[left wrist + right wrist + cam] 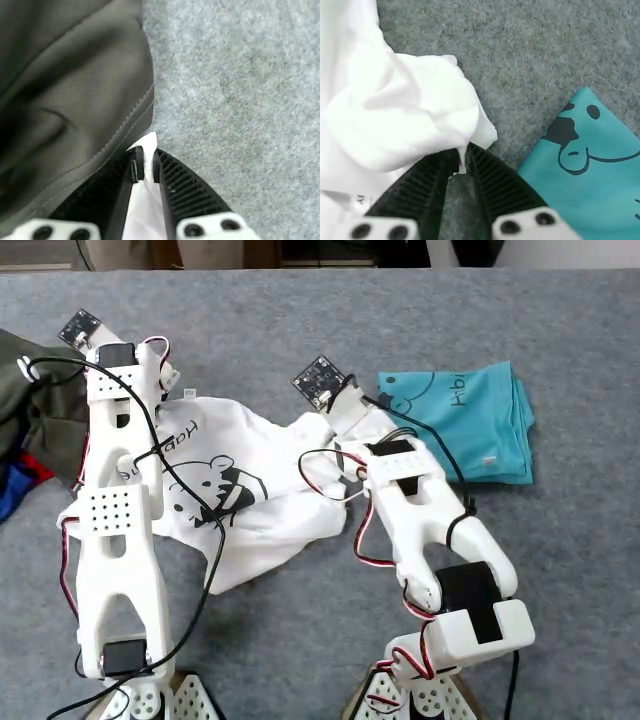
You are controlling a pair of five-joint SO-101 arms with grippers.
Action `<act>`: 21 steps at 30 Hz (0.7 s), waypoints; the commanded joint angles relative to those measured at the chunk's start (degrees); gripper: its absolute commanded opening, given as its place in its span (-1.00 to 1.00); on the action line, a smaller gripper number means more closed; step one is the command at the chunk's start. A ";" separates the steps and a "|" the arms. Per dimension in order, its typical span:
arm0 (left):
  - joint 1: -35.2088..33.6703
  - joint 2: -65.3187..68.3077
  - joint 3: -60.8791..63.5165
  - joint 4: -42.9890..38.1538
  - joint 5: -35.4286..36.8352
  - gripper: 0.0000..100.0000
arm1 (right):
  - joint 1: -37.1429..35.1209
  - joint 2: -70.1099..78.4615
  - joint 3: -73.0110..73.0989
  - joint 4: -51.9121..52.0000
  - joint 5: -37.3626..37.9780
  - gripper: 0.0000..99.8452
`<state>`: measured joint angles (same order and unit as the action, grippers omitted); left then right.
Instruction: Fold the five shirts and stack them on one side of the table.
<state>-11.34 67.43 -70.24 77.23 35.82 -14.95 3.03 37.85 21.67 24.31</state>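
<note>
Clamping the white shirt point(262, 502) in my left gripper point(145, 156) and right gripper point(464, 161), I see a teal shirt point(468, 425) at two o'clock.

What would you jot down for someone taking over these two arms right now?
Left gripper: shut on an edge of the white shirt, beside the dark shirt.
Right gripper: shut on another edge of the white shirt.
Things: the white shirt lies crumpled mid-table; the teal shirt lies at the right; the dark shirt is bunched with blue cloth at the left edge.
Done: teal shirt folded.
Left: fold the white shirt, then the bunched ones, and stack them all.
</note>
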 commanded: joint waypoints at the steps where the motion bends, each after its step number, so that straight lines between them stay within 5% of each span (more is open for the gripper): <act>1: 0.70 -1.10 -1.93 0.44 0.00 -0.96 | 1.01 -0.13 -2.86 0.00 -0.18 -1.00; 5: 0.70 -1.27 -5.19 2.64 -0.35 -0.96 | 1.27 -0.66 -2.95 0.26 -0.70 -1.00; 11: 1.32 -1.27 -25.76 18.37 -4.75 -0.96 | 2.33 -8.31 -5.14 8.00 -5.98 -1.00; 21: 2.02 -19.74 -25.67 23.47 -12.31 -0.96 | 2.42 -39.34 -15.69 27.34 -6.07 -1.00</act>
<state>-10.29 56.53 -93.54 100.00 25.01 -13.54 -26.59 27.82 45.58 17.71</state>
